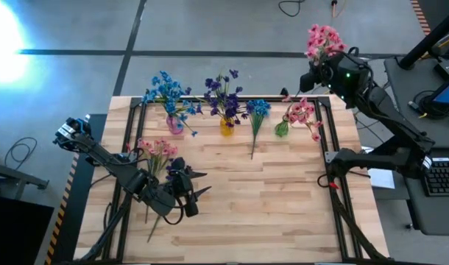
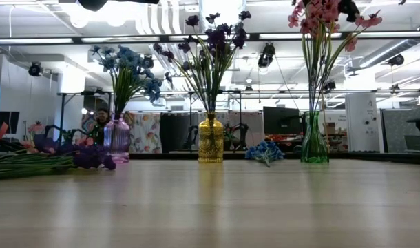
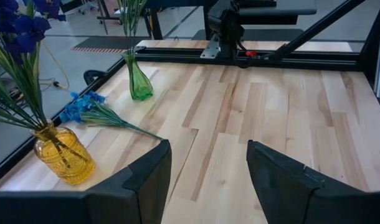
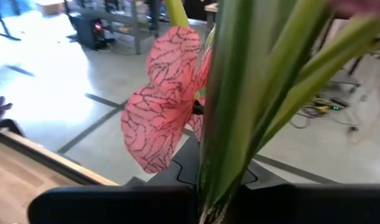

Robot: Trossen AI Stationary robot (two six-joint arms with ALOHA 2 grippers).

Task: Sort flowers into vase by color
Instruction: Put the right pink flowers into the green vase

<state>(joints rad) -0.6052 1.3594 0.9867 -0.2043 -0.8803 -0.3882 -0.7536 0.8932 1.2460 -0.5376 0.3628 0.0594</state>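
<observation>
Three vases are standing along the far edge of the tabletop (image 1: 283, 199), an office showing behind. A pink sprig (image 1: 322, 40) is being gripped by the right gripper (image 1: 318, 73) above the green vase (image 1: 282, 129); its fingers are being hidden by leaves. The left gripper (image 1: 197, 184) is being held released near the left edge.

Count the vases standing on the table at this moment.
3, all in a row along the far edge: a pink vase with blue flowers on the left, a yellow vase with purple flowers in the middle, a green vase with pink flowers on the right.

blue sprigs (image 1: 164, 92), purple sprigs (image 1: 223, 92) and pink sprigs (image 1: 302, 112) stand upright (in vases); one blue sprig (image 1: 257, 110) lies flat on the table.
</observation>
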